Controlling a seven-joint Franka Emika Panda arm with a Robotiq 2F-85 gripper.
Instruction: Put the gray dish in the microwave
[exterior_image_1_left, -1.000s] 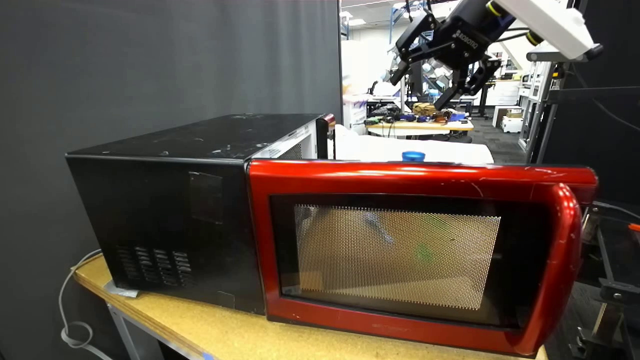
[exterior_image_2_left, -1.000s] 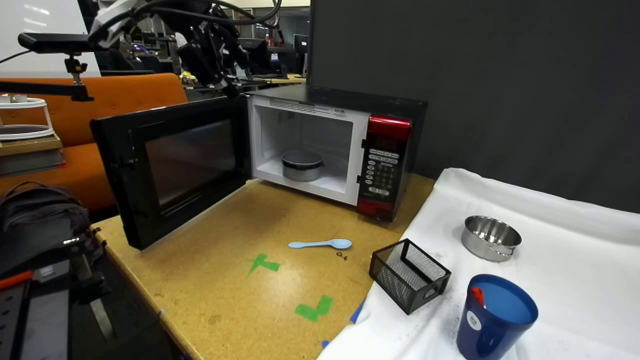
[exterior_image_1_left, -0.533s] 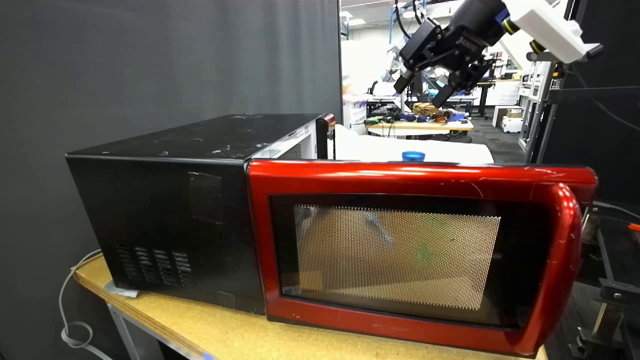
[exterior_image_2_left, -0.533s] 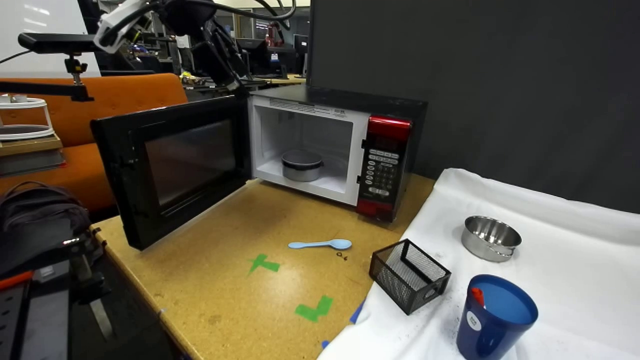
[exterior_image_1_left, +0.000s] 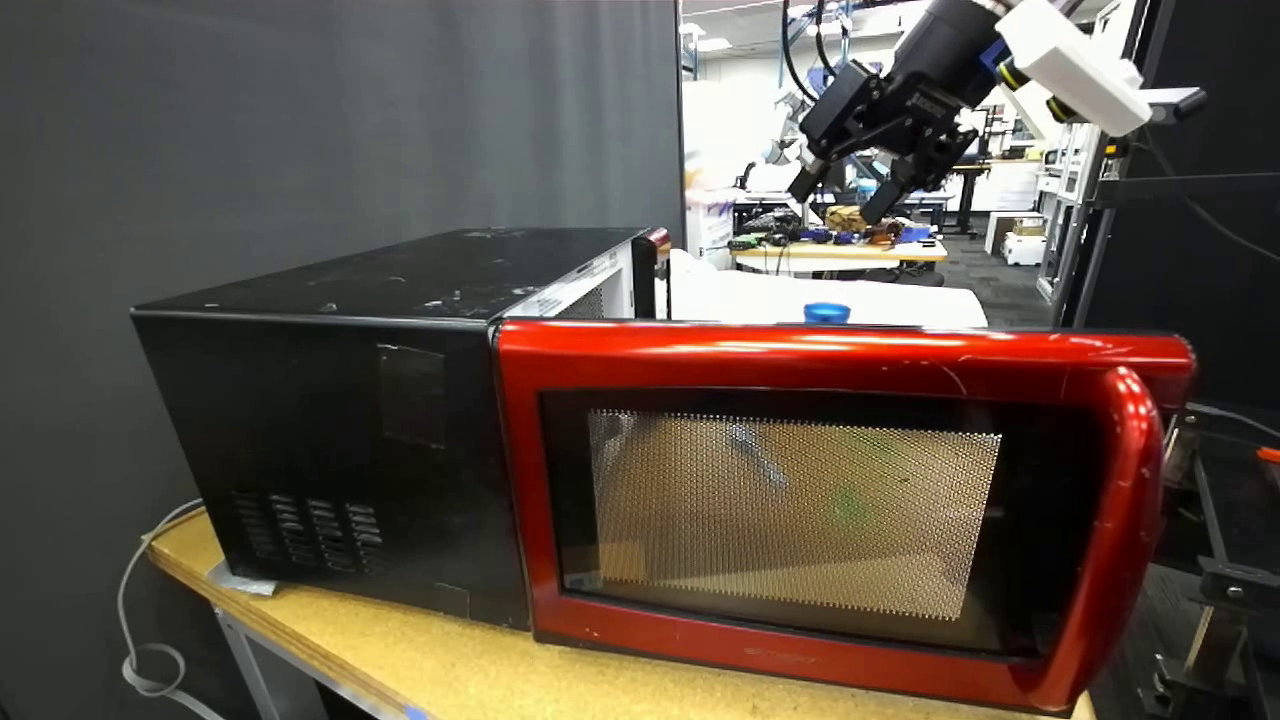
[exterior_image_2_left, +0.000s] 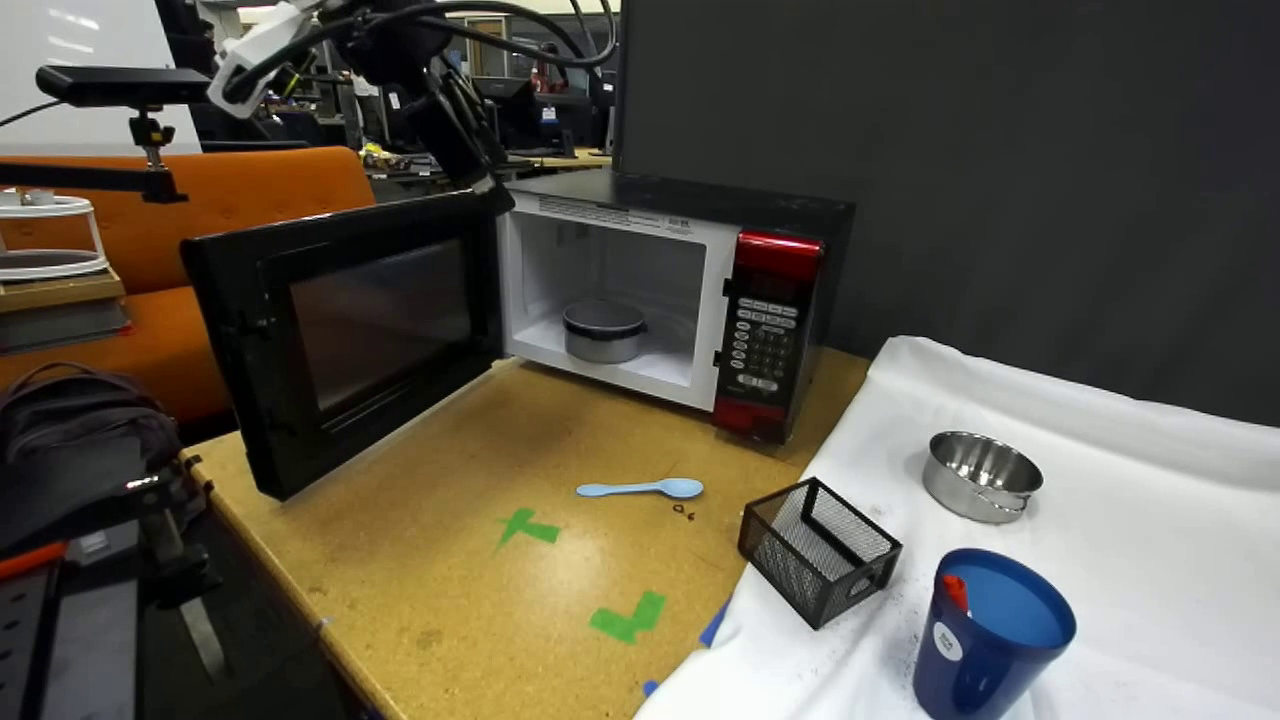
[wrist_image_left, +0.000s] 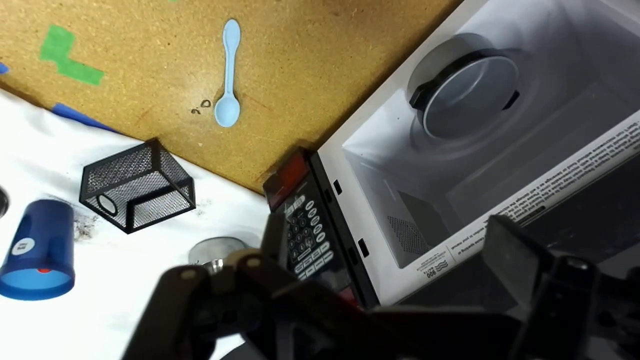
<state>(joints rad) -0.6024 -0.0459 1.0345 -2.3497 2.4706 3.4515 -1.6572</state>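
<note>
The gray dish (exterior_image_2_left: 604, 347) stands upright inside the microwave (exterior_image_2_left: 775, 262), on the floor of its white cavity. In the wrist view the dish (wrist_image_left: 470, 100) shows a pale rim, a lighter inside and a dark band with a small handle. The microwave's red-framed door (exterior_image_1_left: 850, 352) is wide open and hides the dish in the first exterior view. My gripper (exterior_image_1_left: 842, 196) is open and empty, high near the microwave, apart from the dish. In the wrist view the gripper's fingertips (wrist_image_left: 390, 247) are wide apart, with the microwave's front frame (wrist_image_left: 345, 162) showing behind them.
A light blue spoon (exterior_image_2_left: 645, 489) lies on the wooden table (exterior_image_2_left: 450, 580). A black mesh basket (exterior_image_2_left: 820, 555), a shiny steel bowl (exterior_image_2_left: 983, 478) and a blue cup (exterior_image_2_left: 985, 650) stand on a white cloth (exterior_image_2_left: 1150, 560). The open door (exterior_image_2_left: 350, 330) juts out over the table.
My gripper has shifted slightly, moving rightward and a little lower toward the microwave's top in an exterior view, and tilting somewhat. It stays open. The dish, door and table items have not moved.
</note>
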